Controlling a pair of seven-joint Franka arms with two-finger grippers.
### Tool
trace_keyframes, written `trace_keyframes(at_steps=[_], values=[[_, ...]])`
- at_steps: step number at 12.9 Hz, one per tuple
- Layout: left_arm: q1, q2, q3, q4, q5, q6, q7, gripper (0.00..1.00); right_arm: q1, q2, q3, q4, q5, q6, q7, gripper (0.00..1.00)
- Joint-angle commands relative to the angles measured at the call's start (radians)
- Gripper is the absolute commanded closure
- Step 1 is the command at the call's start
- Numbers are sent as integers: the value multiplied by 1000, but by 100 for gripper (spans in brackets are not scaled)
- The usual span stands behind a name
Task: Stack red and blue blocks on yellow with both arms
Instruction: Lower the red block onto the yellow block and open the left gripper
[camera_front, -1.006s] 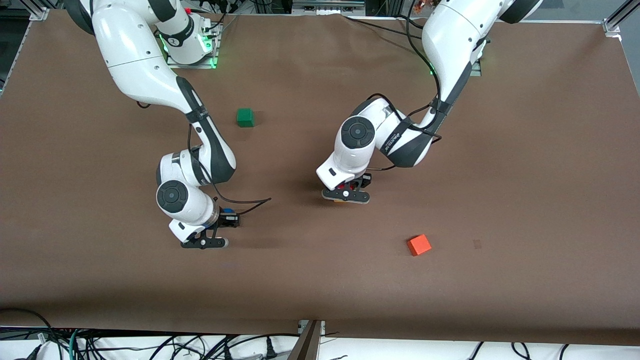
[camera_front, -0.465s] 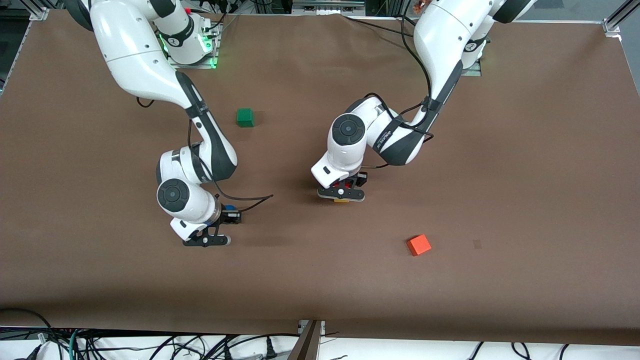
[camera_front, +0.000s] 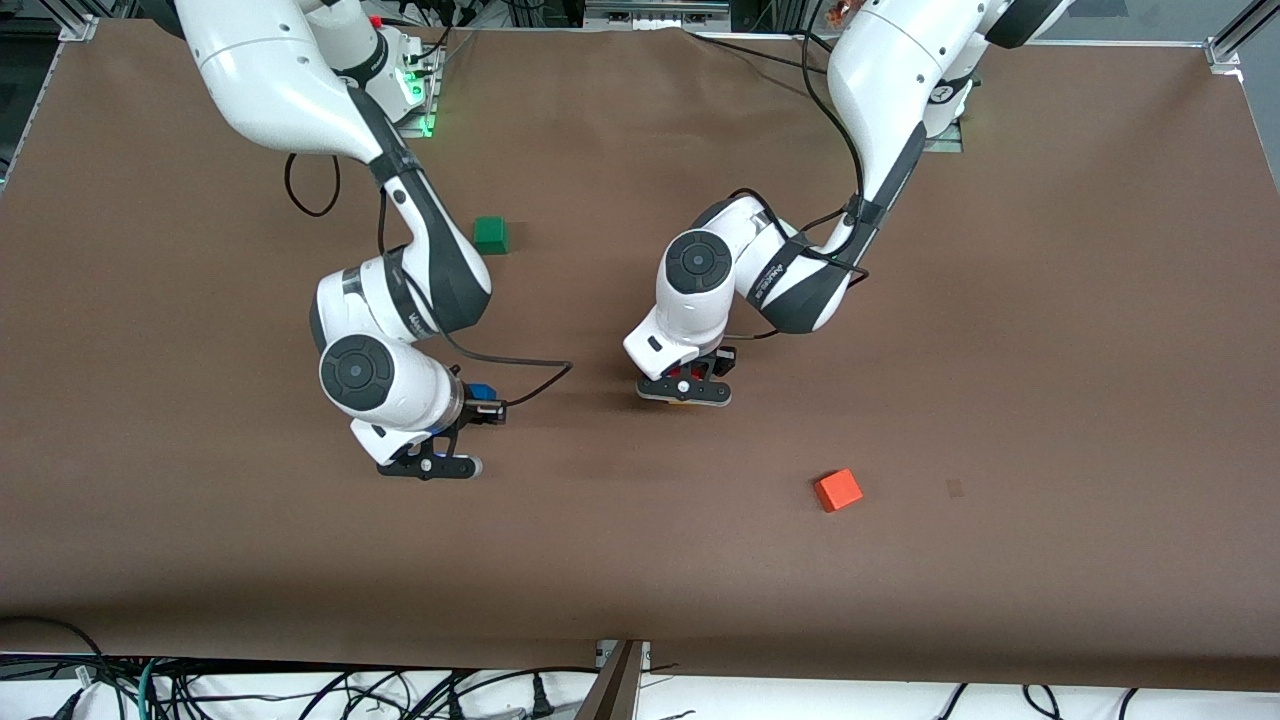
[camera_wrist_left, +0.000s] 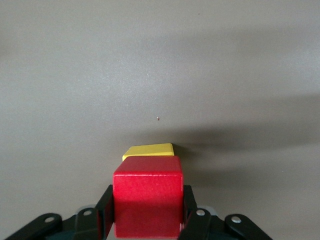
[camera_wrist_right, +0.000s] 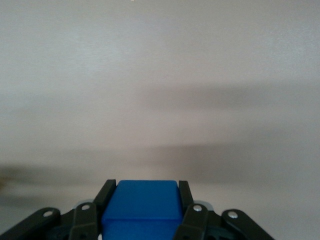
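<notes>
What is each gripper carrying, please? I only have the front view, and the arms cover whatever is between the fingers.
Observer: The left gripper is shut on the red block, as its wrist view shows.
Operator: Thank you. Where is the yellow block?
Observer: The yellow block sits directly under the red block, with only one edge showing past it.
Operator: And the right arm?
Observer: The right gripper is shut on the blue block, with only bare table visible past it.
</notes>
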Motion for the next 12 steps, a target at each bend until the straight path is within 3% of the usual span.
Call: trace_keyframes(at_steps=[1,5,9,12], values=[[-6,21,5,34,26,-17,-32,0,23,9,2,28,14,-26,55,59],[20,-34,3,65,18,-113,-36,0,47,10,9,56,23,-26,72,59],[159,-84,3,255,26,-382,-26,0,81,13,25,79,48,-25,182,59],[302,-193,-1,266,20,-393,-25,0,141,29,25,106,48,0,311,59]])
